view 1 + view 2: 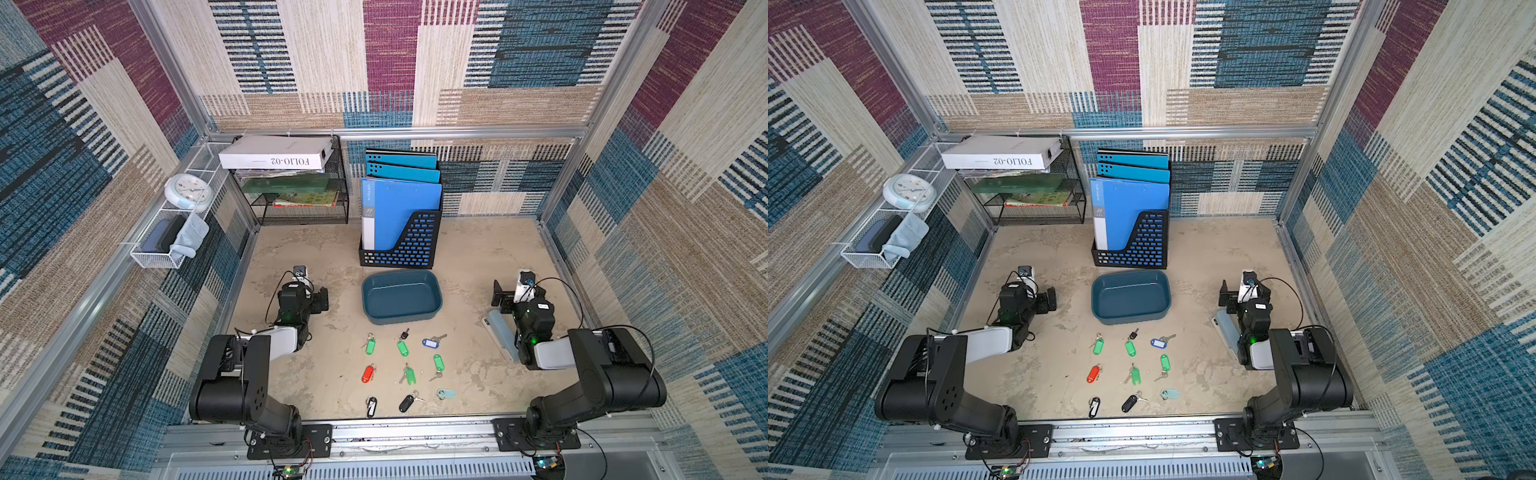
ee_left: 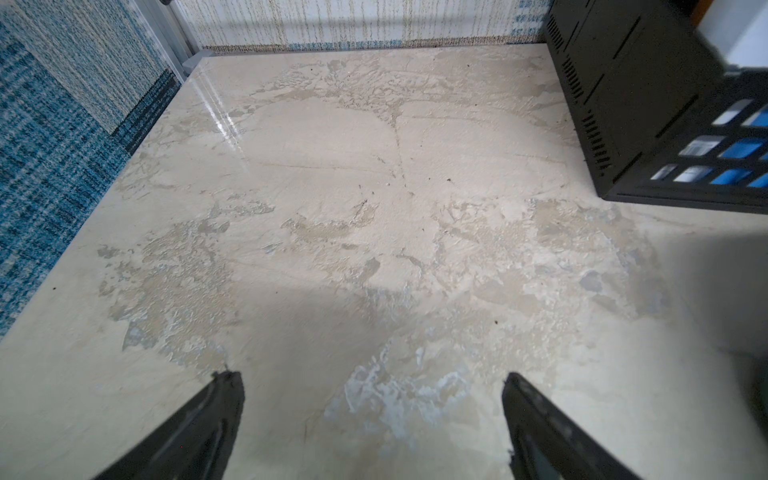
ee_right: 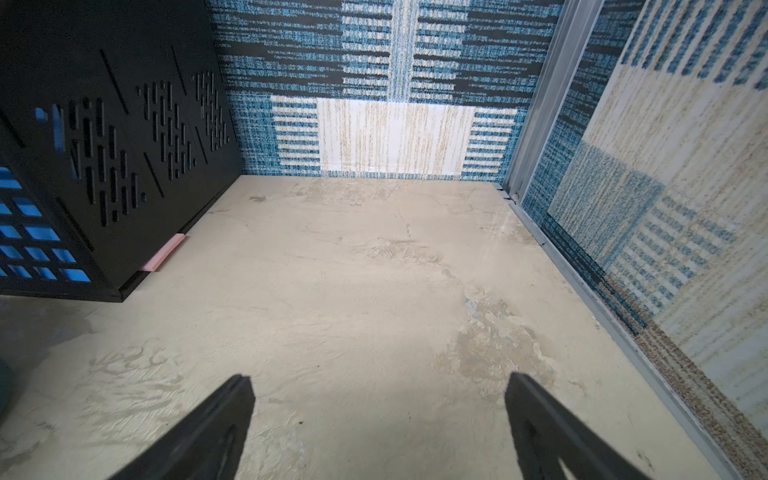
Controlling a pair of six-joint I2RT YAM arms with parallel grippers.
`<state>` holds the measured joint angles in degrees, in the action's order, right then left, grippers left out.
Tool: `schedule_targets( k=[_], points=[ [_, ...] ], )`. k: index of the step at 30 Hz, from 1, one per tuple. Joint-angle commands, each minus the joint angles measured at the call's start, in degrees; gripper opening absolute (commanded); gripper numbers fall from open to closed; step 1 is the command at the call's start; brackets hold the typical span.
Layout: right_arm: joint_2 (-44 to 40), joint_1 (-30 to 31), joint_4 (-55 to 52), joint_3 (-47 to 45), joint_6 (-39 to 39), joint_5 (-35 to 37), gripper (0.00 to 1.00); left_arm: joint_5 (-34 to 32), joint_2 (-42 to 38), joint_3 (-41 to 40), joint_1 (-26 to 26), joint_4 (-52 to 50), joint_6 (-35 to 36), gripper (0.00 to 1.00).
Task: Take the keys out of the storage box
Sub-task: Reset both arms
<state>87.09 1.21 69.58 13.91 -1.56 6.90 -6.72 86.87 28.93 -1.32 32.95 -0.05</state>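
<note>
1. Keys [image 1: 409,375]: I count nine tagged sets, all lying flat on the table [image 1: 478,249] outside the box. They sit in three rows of three, between the box and the rail where the arms are mounted. The far row reads green, green, blue; the middle row red, green, green; the near row black, black, pale blue. Each set lies apart from its neighbours.
2. Storage box [image 1: 401,297] [image 1: 1130,296]: a dark teal tray, upright in both top views. It is just beyond the far row of keys and just in front of the file holder.
3. Left gripper [image 2: 372,378]: the jaws are spread wide with nothing between them. It hangs over bare table, left of the box and well apart from it.
4. Right gripper [image 3: 380,380]: the jaws are likewise spread wide and grip nothing. It is over the table, right of the box.
5. File holder [image 1: 409,241]: black and perforated, with blue folders [image 1: 405,208] standing in it.
6. Mesh rack [image 1: 303,208]: it stands at the far left corner and carries a white box [image 1: 274,156] on top.
7. Clock [image 1: 189,192]: it rests in a white wire basket [image 1: 156,257] on the left wall.
</note>
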Motion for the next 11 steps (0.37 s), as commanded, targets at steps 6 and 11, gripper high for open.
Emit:
schedule_targets(
  k=[6, 11],
  points=[
    [-0.17, 0.02, 0.64, 0.06, 0.39, 0.26, 0.99, -0.40, 0.21, 0.03, 0.03, 0.84, -0.56, 0.99],
    [-0.17, 0.03, 0.64, 0.06, 0.42, 0.24, 0.99, -0.39, 0.05, 0.23, 0.00, 0.39, -0.57, 1.00]
  ],
)
